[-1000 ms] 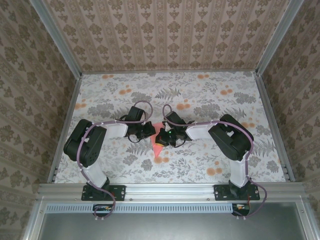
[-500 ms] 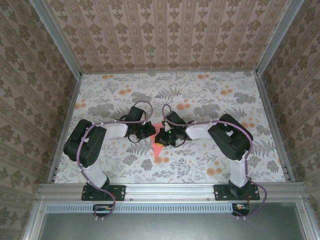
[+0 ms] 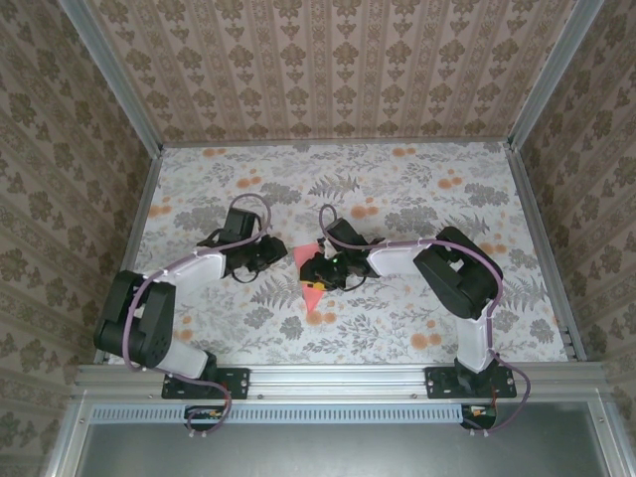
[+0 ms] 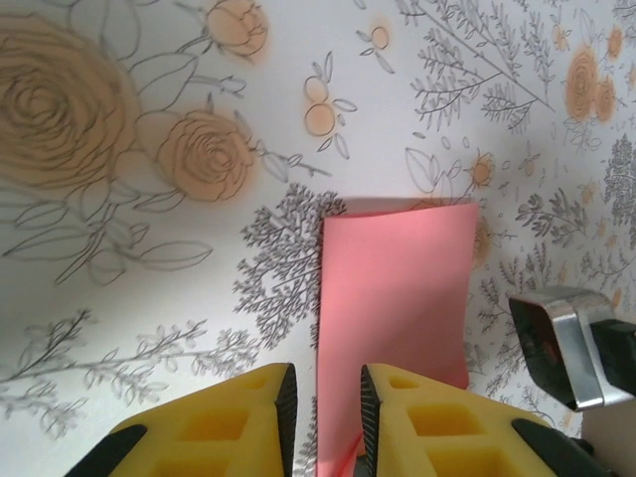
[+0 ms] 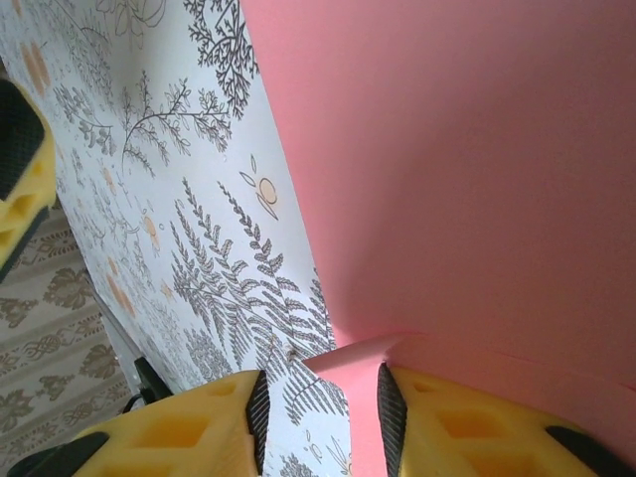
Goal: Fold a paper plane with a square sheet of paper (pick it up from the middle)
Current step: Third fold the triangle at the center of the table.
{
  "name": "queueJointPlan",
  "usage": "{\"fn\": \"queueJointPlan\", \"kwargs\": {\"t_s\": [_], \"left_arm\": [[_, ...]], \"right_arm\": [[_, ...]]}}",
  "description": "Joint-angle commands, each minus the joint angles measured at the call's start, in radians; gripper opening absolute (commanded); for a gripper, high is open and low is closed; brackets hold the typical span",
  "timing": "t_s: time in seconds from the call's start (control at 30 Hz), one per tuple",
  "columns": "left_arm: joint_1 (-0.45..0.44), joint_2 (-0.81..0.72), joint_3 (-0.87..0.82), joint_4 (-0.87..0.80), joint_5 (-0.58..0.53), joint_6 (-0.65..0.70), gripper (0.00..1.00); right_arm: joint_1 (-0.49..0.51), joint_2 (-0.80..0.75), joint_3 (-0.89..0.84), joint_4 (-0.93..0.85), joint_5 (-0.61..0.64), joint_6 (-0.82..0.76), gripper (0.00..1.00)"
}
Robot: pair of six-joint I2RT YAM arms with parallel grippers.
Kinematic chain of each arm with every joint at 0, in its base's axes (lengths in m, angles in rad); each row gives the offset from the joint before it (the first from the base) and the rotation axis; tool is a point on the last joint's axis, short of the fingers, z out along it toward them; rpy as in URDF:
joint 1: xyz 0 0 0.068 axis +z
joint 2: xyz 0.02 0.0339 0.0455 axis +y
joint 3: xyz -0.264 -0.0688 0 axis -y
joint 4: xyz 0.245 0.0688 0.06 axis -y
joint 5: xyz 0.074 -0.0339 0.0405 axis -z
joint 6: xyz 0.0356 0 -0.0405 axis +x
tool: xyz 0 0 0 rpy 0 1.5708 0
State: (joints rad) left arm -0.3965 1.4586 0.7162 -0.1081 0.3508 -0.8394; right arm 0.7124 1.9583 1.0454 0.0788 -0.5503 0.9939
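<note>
Pink paper [image 4: 397, 288]: thin, limp, crease-prone.
Left fingers [image 4: 238, 422] and right fingers [image 5: 189, 432] stand parted, holding nothing; I would pinch its middle gently.

Lab robot cell: aluminium frame [image 3: 328, 376], wallpapered walls [image 3: 328, 70].

paper [image 3: 313, 294] on table [image 3: 417, 189], beneath right fingers [image 5: 199, 429]

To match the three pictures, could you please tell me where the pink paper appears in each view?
Top external: the pink paper lies mid-table, near the centre of the picture.
Left wrist: the paper sits lower centre-right, a flat rectangle.
Right wrist: the paper spreads across the upper right.
Shared landmark: the floral table cover under it.
</note>
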Motion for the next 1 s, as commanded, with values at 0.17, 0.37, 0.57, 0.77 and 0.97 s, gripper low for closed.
{"fn": "queueJointPlan", "kwargs": {"t_s": [0.17,0.37,0.57,0.77,0.97], "left_arm": [[-0.038,-0.039,-0.037,-0.018,0.024,-0.01,0.25],[-0.114,-0.034,-0.047,-0.006,0.024,-0.022,0.18],[-0.171,-0.007,-0.054,0.024,0.027,-0.041,0.13],[-0.204,0.05,-0.036,0.041,0.037,-0.05,0.08],[-0.219,0.078,-0.026,0.03,0.012,-0.069,0.0]], "right_arm": [[-0.004,0.047,-0.029,-0.115,0.109,-0.018,0.31],[-0.004,0.052,-0.035,-0.121,0.113,-0.023,0.18],[-0.004,0.056,-0.036,-0.132,0.119,-0.024,0.06],[-0.004,0.061,-0.033,-0.142,0.121,-0.025,0.0],[-0.004,0.06,-0.033,-0.14,0.121,-0.023,0.0]]}}
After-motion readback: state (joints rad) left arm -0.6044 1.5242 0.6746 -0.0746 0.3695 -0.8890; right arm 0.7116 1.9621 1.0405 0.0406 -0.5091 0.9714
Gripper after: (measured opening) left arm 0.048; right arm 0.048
